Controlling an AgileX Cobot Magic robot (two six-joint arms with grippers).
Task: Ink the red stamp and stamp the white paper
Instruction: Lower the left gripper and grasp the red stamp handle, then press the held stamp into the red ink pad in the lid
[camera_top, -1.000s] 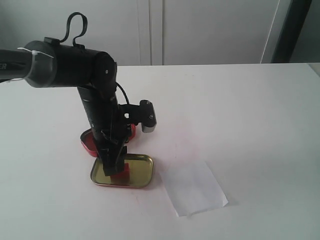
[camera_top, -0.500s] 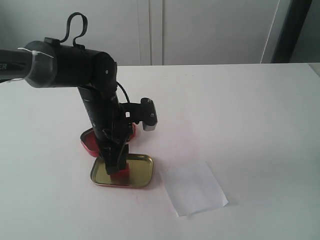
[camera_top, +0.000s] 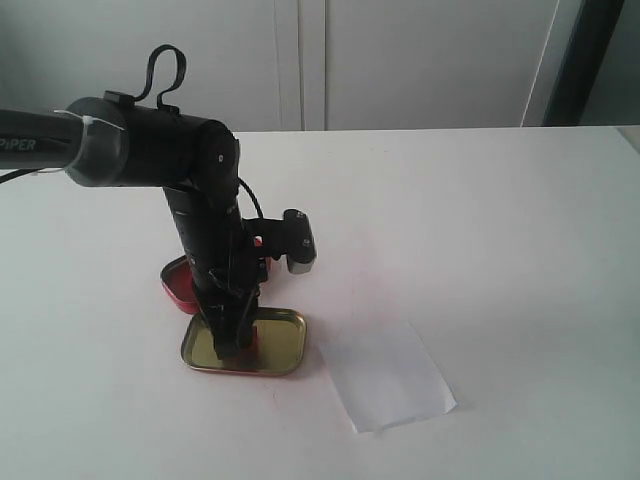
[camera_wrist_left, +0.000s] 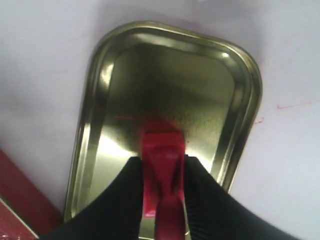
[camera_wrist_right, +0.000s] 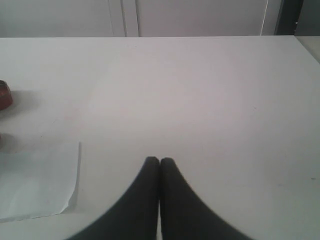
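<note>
The red stamp (camera_wrist_left: 162, 165) stands in the shallow gold tin (camera_wrist_left: 100, 75) at the near left of the desk (camera_top: 480, 220). The left gripper (camera_wrist_left: 162, 169) comes down on it from above. Its 2 black fingers (camera_wrist_left: 131, 180) lie against opposite sides of the stamp with no gap showing, so it looks clasped.

The stamp is a small block of hard plastic, so it is probably very light and stiff, and will not give under pressure. Its smooth sides may be slippery, and a piece this small could twist between the pads if it is taken off-centre. The best hold is likely square across the 2 flat sides, well up from the printing face, so that face stays level and free.

The red ink tin (camera_top: 178, 285) lies just beyond the gold tin, partly hidden by the arm. The white paper (camera_top: 388, 375) lies flat to the right of the gold tin. It is thin and loose and may slide or lift with the stamp.

The right gripper (camera_wrist_right: 159, 162) is clenched on nothing, away over bare desk.
</note>
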